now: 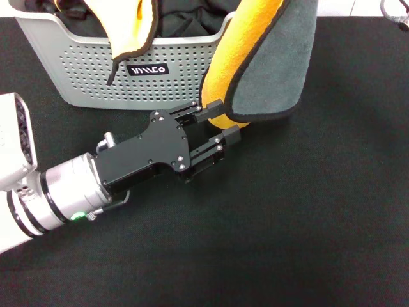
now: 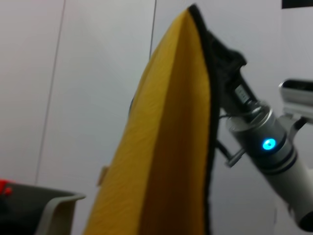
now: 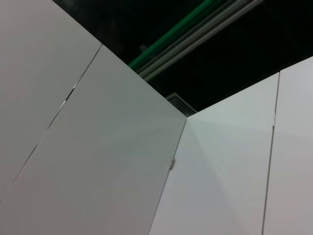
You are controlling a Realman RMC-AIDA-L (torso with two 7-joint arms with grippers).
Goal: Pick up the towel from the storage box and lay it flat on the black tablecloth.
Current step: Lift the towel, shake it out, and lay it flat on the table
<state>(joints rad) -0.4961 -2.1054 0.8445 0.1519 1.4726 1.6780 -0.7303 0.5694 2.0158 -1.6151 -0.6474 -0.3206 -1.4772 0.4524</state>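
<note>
Fingers of the left gripper [image 1: 220,126] stood apart at the hanging towel [image 1: 271,64] – should pinch its bottom hem squarely before spreading; right gripper's state unclear.

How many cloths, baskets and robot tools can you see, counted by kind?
Yellow black-edged cloths: 2 (the towel hanging, another cloth in the storage box)
Baskets: 1
Black tablecloths: 1
Robot tools: 2 (left tool, right tool)
Total: 6

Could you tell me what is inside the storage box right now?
Inside the storage box lie black garments and a yellow black-edged cloth draped over its rim; anything beneath them is hidden.
</note>
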